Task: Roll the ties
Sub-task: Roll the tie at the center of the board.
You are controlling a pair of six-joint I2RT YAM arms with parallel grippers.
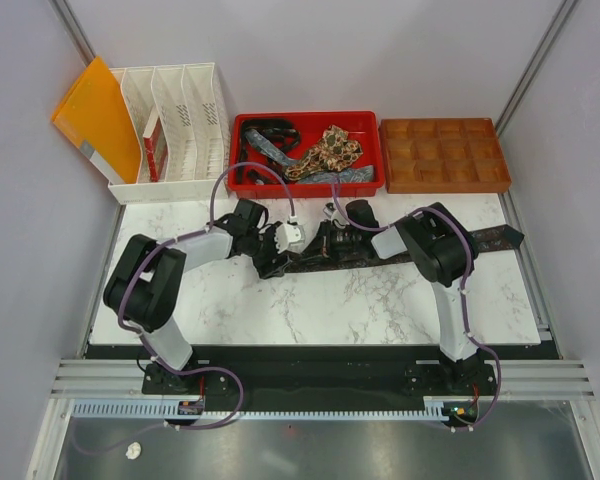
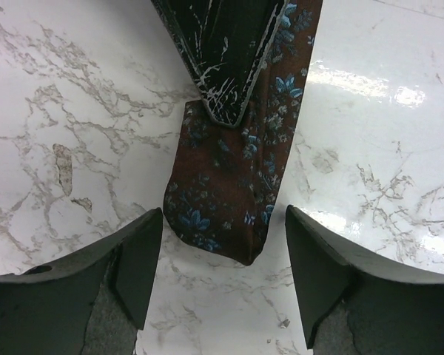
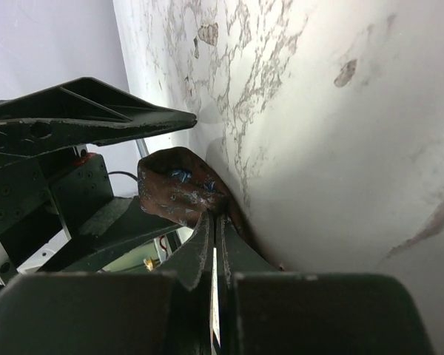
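Note:
A dark brown tie (image 1: pixel 490 238) with small blue flowers lies stretched across the marble table, left to right. Its narrow end (image 2: pixel 222 211) is folded back on itself in a raised loop between the fingers of my left gripper (image 2: pixel 222 277), which stands open around it without touching it. My right gripper (image 2: pixel 226 66) is shut, its scratched black tips pinching the folded-back end of the tie. In the right wrist view the tie (image 3: pixel 179 186) bunches up at the closed tips of the right gripper (image 3: pixel 216 222). From above, the left gripper (image 1: pixel 275 255) and right gripper (image 1: pixel 332 240) sit close together over the tie's left part.
A red bin (image 1: pixel 305 187) at the back holds several more ties (image 1: pixel 330 150). A brown compartment tray (image 1: pixel 445 155) stands to its right. A white file rack (image 1: pixel 175 130) and an orange folder (image 1: pixel 95 115) stand at the back left.

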